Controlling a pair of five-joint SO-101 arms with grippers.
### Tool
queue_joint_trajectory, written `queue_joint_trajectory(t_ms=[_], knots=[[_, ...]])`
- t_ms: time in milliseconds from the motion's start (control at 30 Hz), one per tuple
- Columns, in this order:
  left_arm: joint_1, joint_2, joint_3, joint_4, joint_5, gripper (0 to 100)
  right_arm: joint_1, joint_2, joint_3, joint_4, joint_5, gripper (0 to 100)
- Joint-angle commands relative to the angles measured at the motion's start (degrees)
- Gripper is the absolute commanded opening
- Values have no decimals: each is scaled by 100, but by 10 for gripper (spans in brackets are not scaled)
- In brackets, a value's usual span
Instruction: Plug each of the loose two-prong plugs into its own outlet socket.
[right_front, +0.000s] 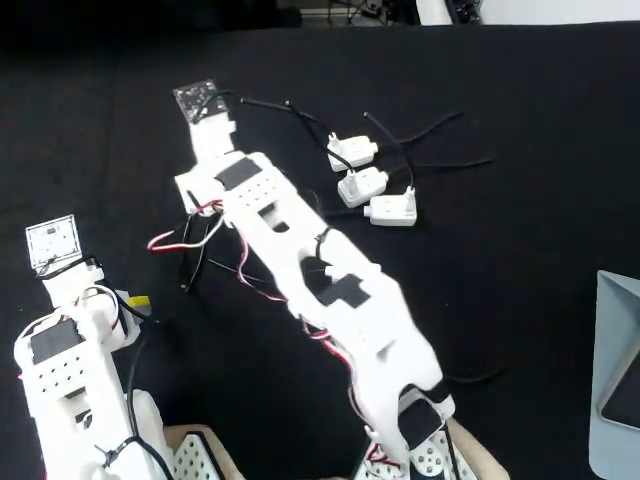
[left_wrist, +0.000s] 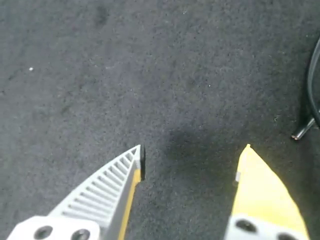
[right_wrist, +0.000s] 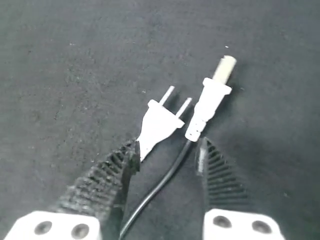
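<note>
My right gripper (right_wrist: 168, 150) is open, the two-prong plug (right_wrist: 159, 122) lying on the black cloth (right_wrist: 75, 60) just ahead of its fingertips, prongs pointing away from it; my left gripper (left_wrist: 194, 149), also open, is farther off.

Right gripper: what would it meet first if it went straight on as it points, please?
Probably the white two-prong plug, lying just ahead of the open right gripper, beside a second white connector whose black cable runs between the jaws; height is unclear.

Grey object (right_front: 618, 370) cut by edge, possibly tray; cable (left_wrist: 304, 128) cropped.
</note>
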Motion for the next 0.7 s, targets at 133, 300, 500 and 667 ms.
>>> queue_joint_trajectory(t_ms=[133,300,500,667], knots=[[-4,-97,-92,-114,35,304,-176,980,-2009,1099,-70,459],[-4,-97,-92,-114,35,303,-229,1754,-3116,1407,-70,512],[-4,-97,-92,-114,35,302,-378,2510,-4338,1873,-79,511],[-4,-97,-84,-114,26,302,-440,3055,-5068,2268,-79,475]])
